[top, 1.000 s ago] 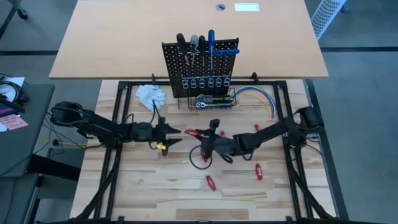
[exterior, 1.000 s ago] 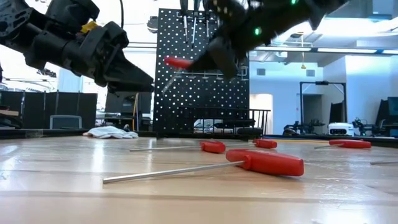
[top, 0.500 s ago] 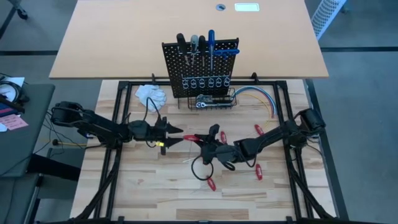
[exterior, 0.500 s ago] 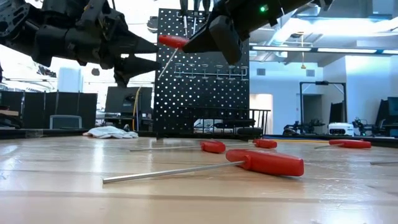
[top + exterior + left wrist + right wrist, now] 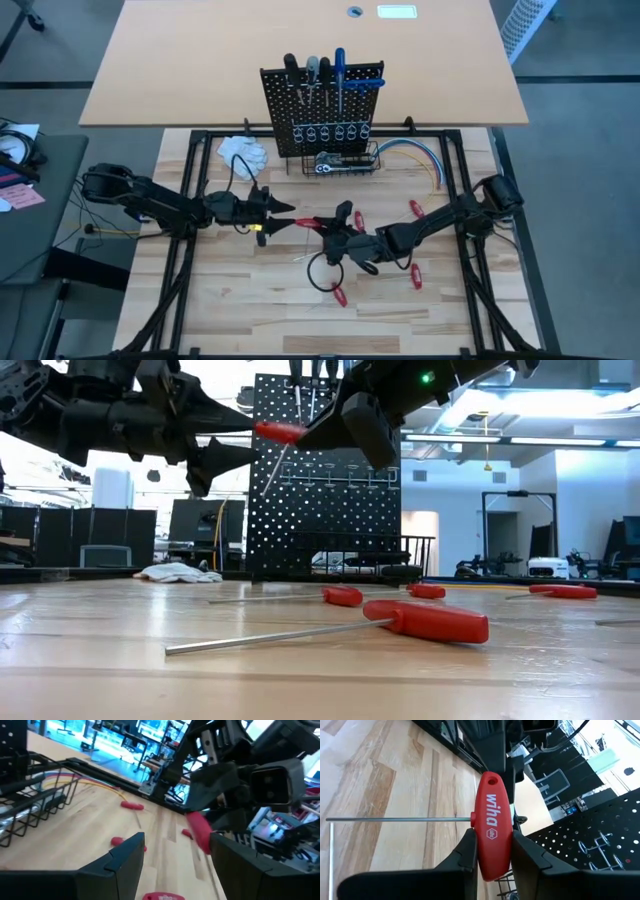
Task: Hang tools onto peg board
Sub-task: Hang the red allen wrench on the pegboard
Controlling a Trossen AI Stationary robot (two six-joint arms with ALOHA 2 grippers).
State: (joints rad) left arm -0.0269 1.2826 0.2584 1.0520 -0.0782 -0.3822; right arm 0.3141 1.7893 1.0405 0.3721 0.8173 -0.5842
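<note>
Mid-air handover over the table centre: my right gripper (image 5: 490, 862) pinches the red T-handle driver (image 5: 492, 825) by its handle, held up in front of the peg board (image 5: 322, 100); my left gripper (image 5: 285, 213) has jaws spread wide, tips just beside the handle's free end; I'd ease left in square, close fully, only then release right

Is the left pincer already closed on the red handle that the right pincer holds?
No, the left pincer is open, one fingertip in line with the handle end of the red-handled tool clamped in the right pincer.
</note>
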